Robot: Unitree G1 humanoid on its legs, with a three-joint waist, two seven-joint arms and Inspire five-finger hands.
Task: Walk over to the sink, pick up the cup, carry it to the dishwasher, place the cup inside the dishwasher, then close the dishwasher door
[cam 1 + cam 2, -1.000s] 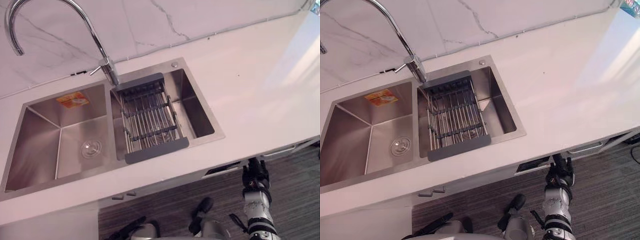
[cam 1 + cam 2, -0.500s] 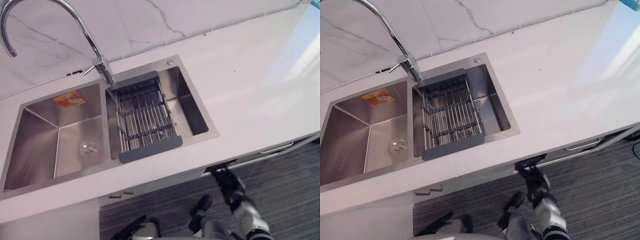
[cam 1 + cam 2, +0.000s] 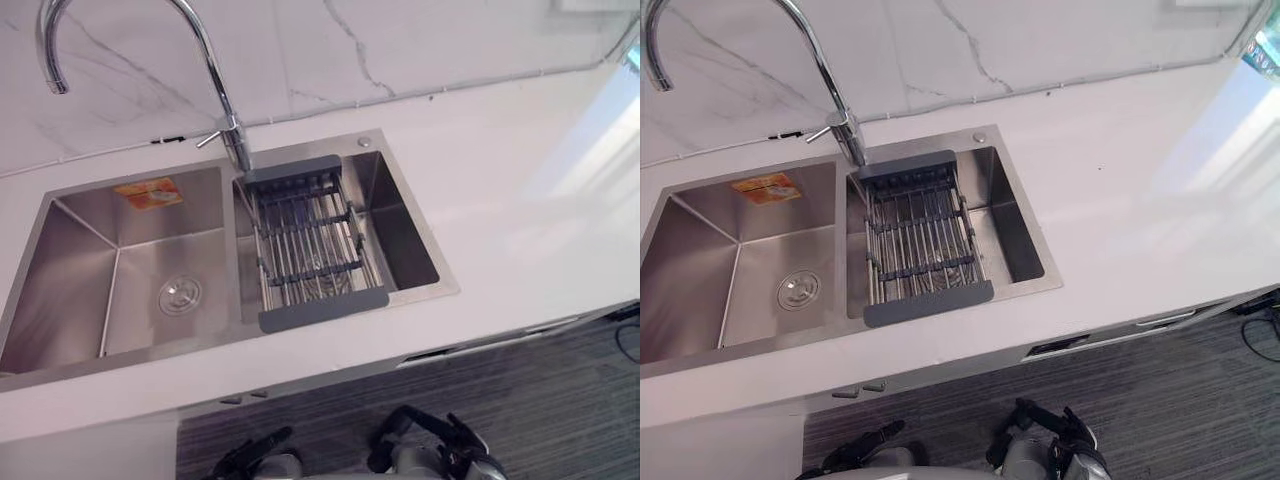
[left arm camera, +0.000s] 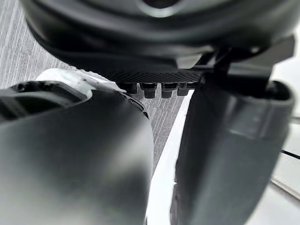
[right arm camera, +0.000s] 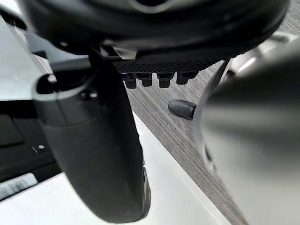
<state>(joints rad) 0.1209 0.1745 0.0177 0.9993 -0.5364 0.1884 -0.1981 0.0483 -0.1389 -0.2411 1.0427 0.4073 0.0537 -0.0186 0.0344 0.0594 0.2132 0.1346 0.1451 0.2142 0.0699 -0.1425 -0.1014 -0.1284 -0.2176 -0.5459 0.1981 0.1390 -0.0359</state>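
Note:
A steel double sink [image 3: 120,215] is set in the white counter, with a tall curved faucet [image 3: 215,75] between its bowls. A wire drying rack [image 3: 310,245] with grey ends spans the right bowl. The left bowl holds a round drain [image 3: 180,295] and an orange sticker [image 3: 148,192]. My right hand [image 3: 445,440] hangs low in front of the counter, over the floor, fingers relaxed and holding nothing. My left hand [image 3: 250,460] hangs low to its left, also with nothing in it. Each wrist view shows a thumb [image 4: 229,154] [image 5: 93,154] standing free.
The white counter [image 3: 500,200] runs to the right, backed by a marble wall. Under its front edge is a dark slot [image 3: 440,352] and a pale handle [image 3: 545,325]. Grey striped carpet [image 3: 560,400] covers the floor before the cabinets.
My right arm has dropped from beside the counter's front edge to hang low at the bottom of the view. The camera has shifted, so the sink sits further right.

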